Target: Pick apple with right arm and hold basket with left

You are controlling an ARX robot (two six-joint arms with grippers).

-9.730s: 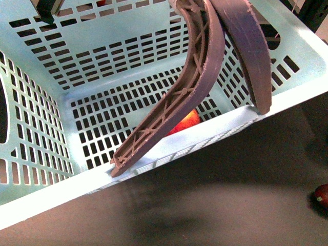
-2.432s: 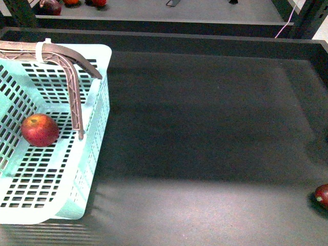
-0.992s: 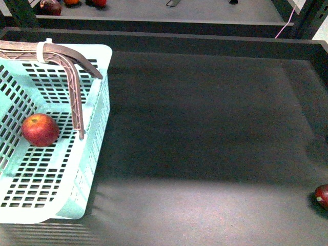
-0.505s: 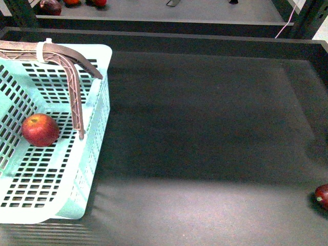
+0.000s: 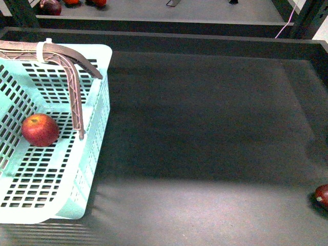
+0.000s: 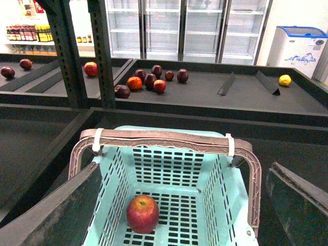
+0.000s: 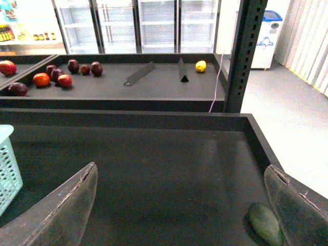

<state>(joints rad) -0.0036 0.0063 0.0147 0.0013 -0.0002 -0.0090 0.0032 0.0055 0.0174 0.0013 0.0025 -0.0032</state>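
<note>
Dark matte table surface (image 5: 205, 128) with a raised rim. One small dark-red fruit (image 5: 322, 195) lies at its near right edge, partly cut off by the frame. A dull green, oval item (image 7: 266, 223) rests near the table's right wall — possibly an avocado; the view is too soft to confirm. On the shelf (image 7: 128, 87) behind: a cluster of red and maroon fruit (image 6: 151, 81), one orange fruit (image 6: 135, 83) among them, a yellow fruit (image 7: 201, 66) set well apart, and two dark tilted dividers (image 7: 141, 74). Glass-door refrigerators (image 6: 184, 25) stand behind — beside them a white chest freezer (image 6: 298, 46).
</note>
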